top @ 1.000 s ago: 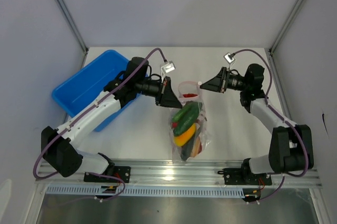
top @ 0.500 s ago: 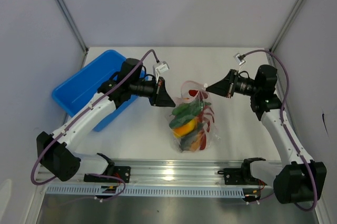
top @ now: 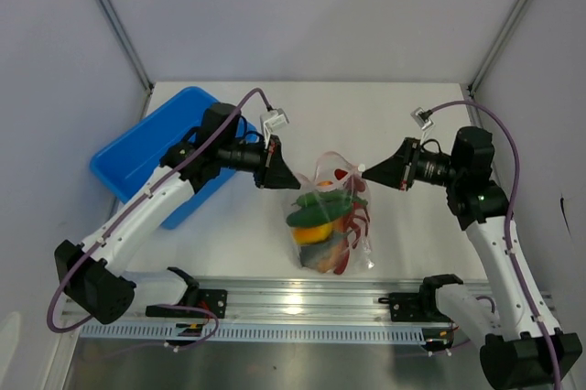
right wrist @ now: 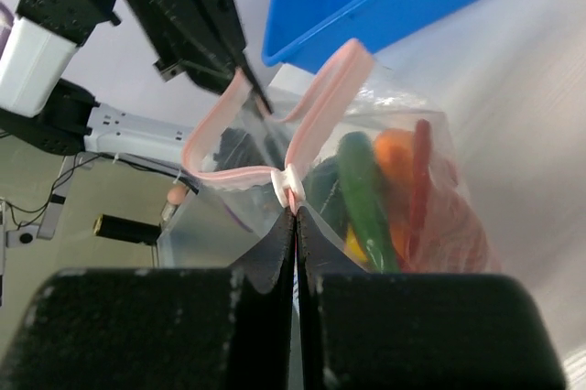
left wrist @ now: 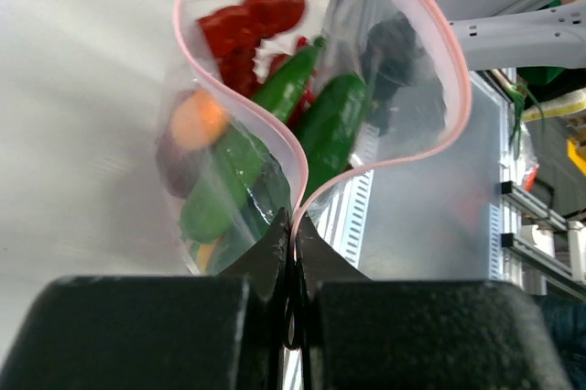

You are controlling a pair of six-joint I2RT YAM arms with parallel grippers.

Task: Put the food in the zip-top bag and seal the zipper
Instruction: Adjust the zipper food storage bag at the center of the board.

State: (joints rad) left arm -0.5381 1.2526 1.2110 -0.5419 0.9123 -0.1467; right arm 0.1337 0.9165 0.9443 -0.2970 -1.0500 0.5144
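Top external view shows the zip-top bag hanging between the two arms over the near middle of the white worktop, its mouth turned up; I cannot tell if its bottom touches the worktop. The left hand is fully closed and pinches the left end of the bag's mouth, and the right hand is also fully closed and pinches the right end. The food is inside the bag: long green vegetables lie on top, an orange and yellow piece is under them, and red chillies are at the right side. In the left wrist view the pink zipper goes into the closed fingers, and from there its two sides open apart into a wide loop, so the mouth is not sealed. In the right wrist view the zipper makes the same open loop, with a small white piece on it just at the fingertips. The blue bin stands at the far left, apart from the bag.
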